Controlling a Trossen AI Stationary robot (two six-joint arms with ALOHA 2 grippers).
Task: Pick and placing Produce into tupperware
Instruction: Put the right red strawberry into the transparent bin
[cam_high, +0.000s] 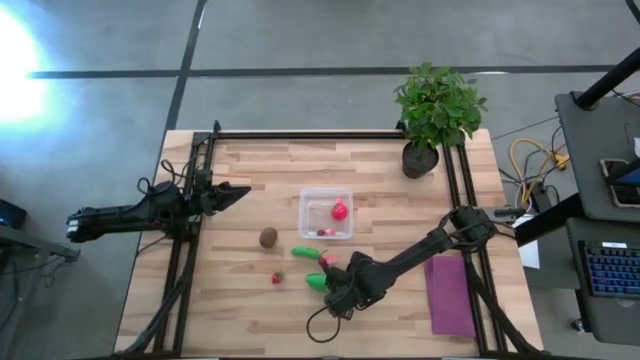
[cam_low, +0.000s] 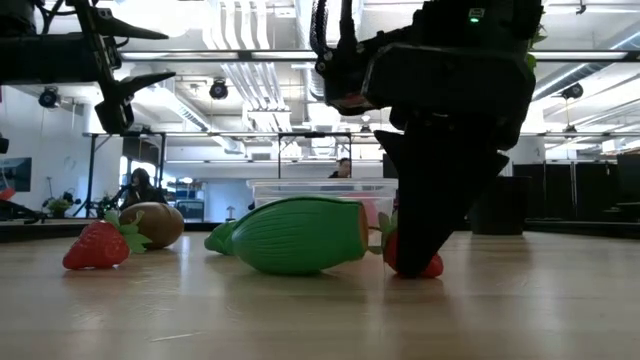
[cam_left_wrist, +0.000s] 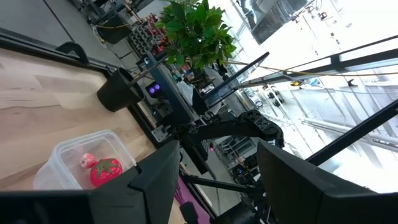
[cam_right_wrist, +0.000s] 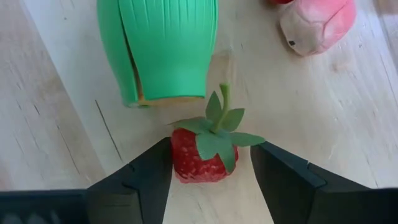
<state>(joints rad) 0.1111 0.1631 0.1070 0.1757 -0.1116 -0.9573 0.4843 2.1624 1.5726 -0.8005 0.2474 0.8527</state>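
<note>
On the light wood table (cam_high: 240, 300), the right gripper (cam_right_wrist: 208, 165) had its fingers spread around a strawberry (cam_right_wrist: 202, 155). The tupperware (cam_high: 312, 200) sat mid-table. The left gripper (cam_high: 235, 193) waited, fingers spread. The room behind was bright.

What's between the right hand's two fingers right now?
A small red strawberry with green leaves sits on the wood between the right hand's open fingers, not yet clamped; the right wrist view shows this.

bright, even | glare top-left on floor (cam_high: 20, 70) | low-view foreground possibly soft
</note>
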